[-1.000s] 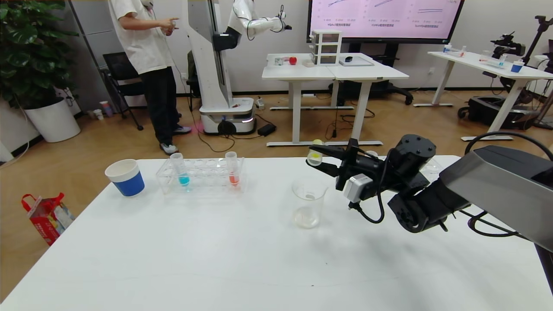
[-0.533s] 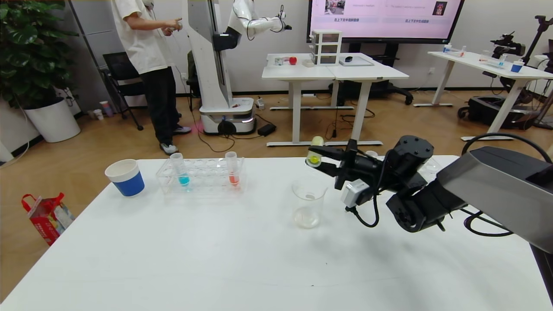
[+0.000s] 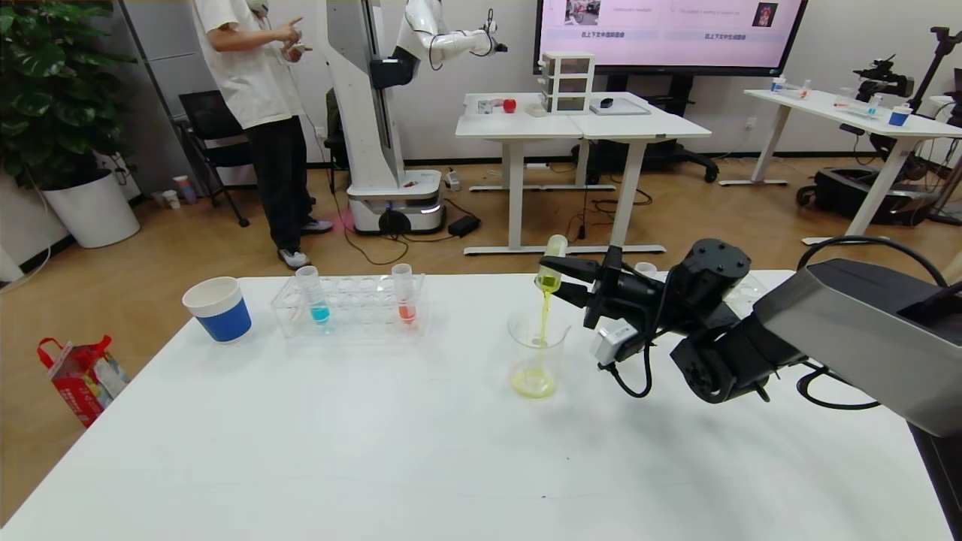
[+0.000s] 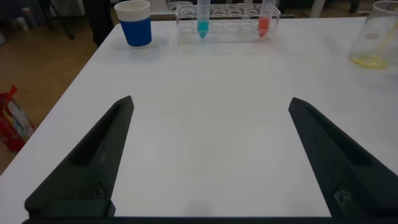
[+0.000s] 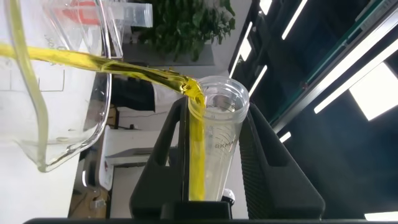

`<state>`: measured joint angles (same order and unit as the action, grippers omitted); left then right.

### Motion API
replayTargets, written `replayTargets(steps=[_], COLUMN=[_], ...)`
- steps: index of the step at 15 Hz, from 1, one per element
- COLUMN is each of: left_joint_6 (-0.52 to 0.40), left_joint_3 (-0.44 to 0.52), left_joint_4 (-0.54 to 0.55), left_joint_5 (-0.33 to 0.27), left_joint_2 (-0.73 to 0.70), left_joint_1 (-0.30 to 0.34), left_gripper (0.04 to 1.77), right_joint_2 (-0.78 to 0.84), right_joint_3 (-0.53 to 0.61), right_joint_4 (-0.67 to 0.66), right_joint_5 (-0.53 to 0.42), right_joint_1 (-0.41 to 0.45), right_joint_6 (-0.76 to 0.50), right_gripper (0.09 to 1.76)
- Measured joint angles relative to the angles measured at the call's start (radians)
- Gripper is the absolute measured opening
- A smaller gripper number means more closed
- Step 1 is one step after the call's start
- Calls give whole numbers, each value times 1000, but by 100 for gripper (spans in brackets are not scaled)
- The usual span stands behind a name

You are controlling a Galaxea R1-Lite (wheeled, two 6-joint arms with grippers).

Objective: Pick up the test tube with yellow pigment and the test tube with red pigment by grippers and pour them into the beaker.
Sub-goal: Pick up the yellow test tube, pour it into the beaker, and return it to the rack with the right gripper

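Note:
My right gripper [image 3: 560, 278] is shut on the test tube with yellow pigment [image 3: 551, 264], tipped mouth-down above the beaker [image 3: 536, 353]. A yellow stream falls from the tube into the beaker, where yellow liquid pools. The right wrist view shows the tube [image 5: 214, 143] between the fingers [image 5: 166, 162], yellow liquid running out past the beaker's rim [image 5: 93, 124]. A test tube with red pigment [image 3: 404, 294] stands in the clear rack [image 3: 349, 306], also seen in the left wrist view [image 4: 265, 18]. My left gripper [image 4: 211, 155] is open and empty, low over the table's near side.
A blue-liquid tube [image 3: 313, 295] stands at the rack's left end. A blue-and-white paper cup [image 3: 218, 308] sits left of the rack. A second clear rack [image 3: 751, 289] lies behind my right arm. A person and a white robot stand beyond the table.
My right gripper has tipped the yellow tube further over and moved it slightly lower. Yellow liquid now streams into the beaker, which was empty before.

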<state>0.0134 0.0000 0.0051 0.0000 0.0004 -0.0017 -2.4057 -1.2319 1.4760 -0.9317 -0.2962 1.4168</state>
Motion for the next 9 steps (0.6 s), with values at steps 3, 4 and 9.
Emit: replayTargets(steps=[3, 4, 9], left_joint_6=[0, 0, 0], left_joint_3=[0, 0, 0], left_joint_4=[0, 0, 0], left_joint_5=[0, 0, 0], left_joint_2=[0, 0, 0], left_joint_1=[0, 0, 0], left_gripper=[174, 174, 174], right_joint_2=[-11, -12, -13], right_joint_3=[-13, -21, -40], right_joint_4=[0, 0, -3], right_joint_5=[-3, -6, -54], right_joint_1=[-4, -4, -8], right_joint_6=[36, 50, 125], right_gripper=[49, 49, 49])
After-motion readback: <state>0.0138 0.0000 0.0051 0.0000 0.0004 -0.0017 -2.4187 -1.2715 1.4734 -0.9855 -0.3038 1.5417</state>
